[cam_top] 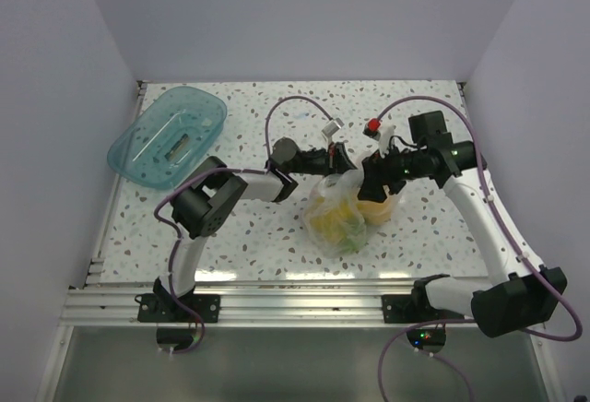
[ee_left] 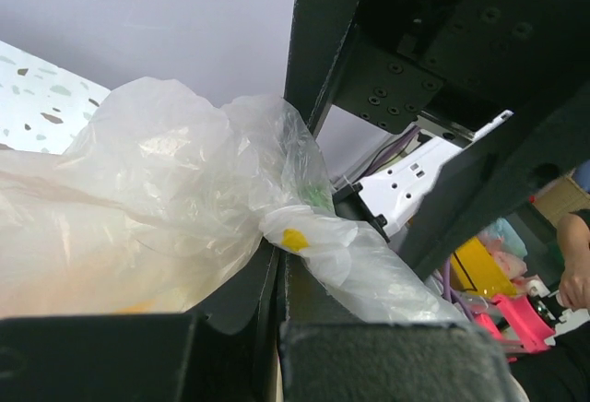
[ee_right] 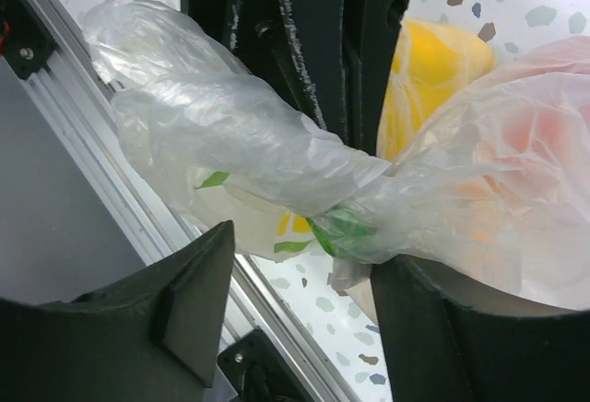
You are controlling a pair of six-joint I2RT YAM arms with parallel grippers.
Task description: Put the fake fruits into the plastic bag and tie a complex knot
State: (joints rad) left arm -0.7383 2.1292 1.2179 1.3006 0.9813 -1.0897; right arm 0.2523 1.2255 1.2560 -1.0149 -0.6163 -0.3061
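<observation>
Left gripper point(cam_top: 343, 157) comes in from the left in the overhead view and meets the right gripper point(cam_top: 371, 173) over the gathered top of the plastic bag point(cam_top: 343, 216). The bag sits on the desk point(cam_top: 249, 236) just below both grippers, toward the arm bases. The fake fruits point(cam_top: 330, 219) show as a yellow and green lump inside it.

From the left wrist, the 2 fingers are pressed together on the bag's twisted neck, with film bunching out on either side of the pinch. The bulging body lies to the left of it.

From the right wrist, the 2 fingers stand spread, straddling that twisted neck without clamping it. A loose tail of film runs up and left from the gripper. The filled body lies to its right, showing yellow, green and reddish through the film.

As I judge it, the film is thin, limp and slippery, and it would slide or tear under a hard tug. The fruits look light and rigid, so they give little anchoring weight. The best hold is the roped neck, close beside the left pinch, not the smooth body.
</observation>
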